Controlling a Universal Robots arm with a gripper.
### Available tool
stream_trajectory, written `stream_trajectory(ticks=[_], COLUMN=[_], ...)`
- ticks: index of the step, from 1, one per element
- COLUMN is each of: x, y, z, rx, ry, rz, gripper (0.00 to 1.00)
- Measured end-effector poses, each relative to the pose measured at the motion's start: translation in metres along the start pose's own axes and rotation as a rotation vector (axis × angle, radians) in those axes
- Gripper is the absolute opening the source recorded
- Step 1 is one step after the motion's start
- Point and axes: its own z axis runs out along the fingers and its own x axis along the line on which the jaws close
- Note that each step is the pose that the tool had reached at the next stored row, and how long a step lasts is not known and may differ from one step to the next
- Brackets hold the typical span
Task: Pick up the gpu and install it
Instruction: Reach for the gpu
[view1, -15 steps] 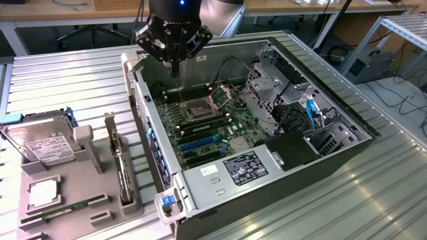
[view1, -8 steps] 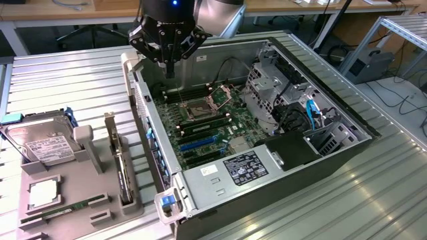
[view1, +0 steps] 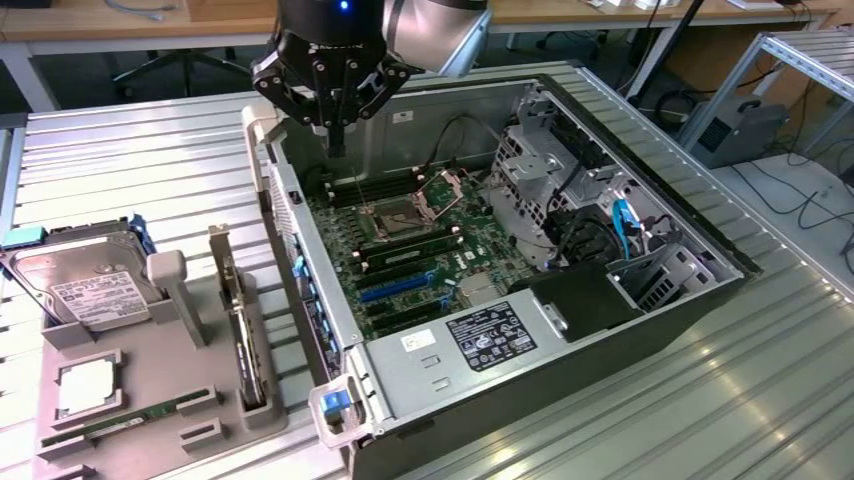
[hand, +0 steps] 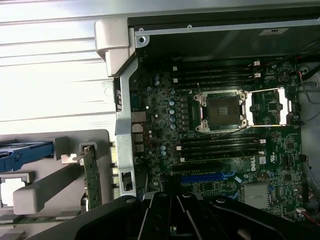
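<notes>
Your gripper (view1: 336, 138): fingers pressed together, empty, hanging over open computer case (view1: 614, 370) at its rear corner. Note gpu (view1: 240, 340): thin green board standing on edge, silver bracket end, slotted in grey holder tray (view1: 160, 455), at tray edge beside case.

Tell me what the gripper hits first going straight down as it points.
Probably the motherboard inside the open computer case; the gripper hangs above it, but depth leaves the exact spot unclear.
</notes>
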Motion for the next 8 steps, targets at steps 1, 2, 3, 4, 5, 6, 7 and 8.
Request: stream_trajectory(ticks=[1, 2, 3, 4, 5, 6, 7, 8], x=[0.0000, 0.0000, 0.0000, 0.0000, 0.0000, 0.0000, 0.0000, 0.0001], y=[0.0000, 0.0000, 0.0000, 0.0000, 0.0000, 0.0000, 0.0000, 0.0000], z=[0.0000, 0.0000, 0.0000, 0.0000, 0.0000, 0.0000, 0.0000, 0.0000], rx=[0.0000, 0.0000, 0.0000, 0.0000, 0.0000, 0.0000, 0.0000, 0.0000], ry=[0.0000, 0.0000, 0.0000, 0.0000, 0.0000, 0.0000, 0.0000, 0.0000], rz=[0.000, 0.000, 0.000, 0.000, 0.000, 0.000, 0.000, 0.000], gripper=[0.11, 0.11, 0.11, 0.11, 0.11, 0.11, 0.11, 0.11])
